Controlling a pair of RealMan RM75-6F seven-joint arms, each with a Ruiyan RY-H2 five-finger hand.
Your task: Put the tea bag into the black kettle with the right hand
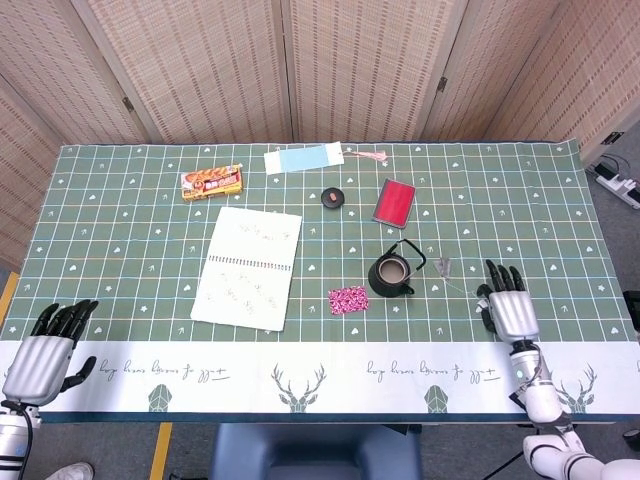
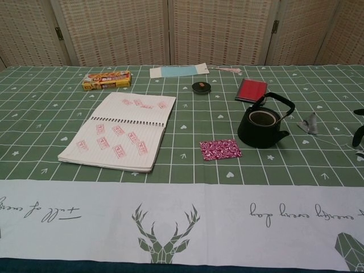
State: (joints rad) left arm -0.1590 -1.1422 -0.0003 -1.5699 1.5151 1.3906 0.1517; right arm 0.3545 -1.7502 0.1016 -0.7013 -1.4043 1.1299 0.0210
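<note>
The black kettle point(image 1: 392, 273) stands lidless right of the table's middle, its handle up; the chest view shows its open mouth point(image 2: 263, 118). The small grey tea bag point(image 1: 444, 266) lies on the cloth just right of it, also visible as the tea bag point(image 2: 310, 123) in the chest view. A thin string trails from it toward my right hand point(image 1: 508, 305). That hand lies palm down, fingers spread, holding nothing, a short way right of the tea bag. Only its fingertips point(image 2: 357, 136) show at the chest view's edge. My left hand point(image 1: 45, 352) hovers empty at the front left corner.
A pink patterned packet point(image 1: 348, 299) lies left of the kettle, an open notebook point(image 1: 248, 266) further left. Behind are a red case point(image 1: 394, 203), a small round black lid point(image 1: 333, 198), a snack box point(image 1: 212, 182) and a blue-white strip point(image 1: 304, 158).
</note>
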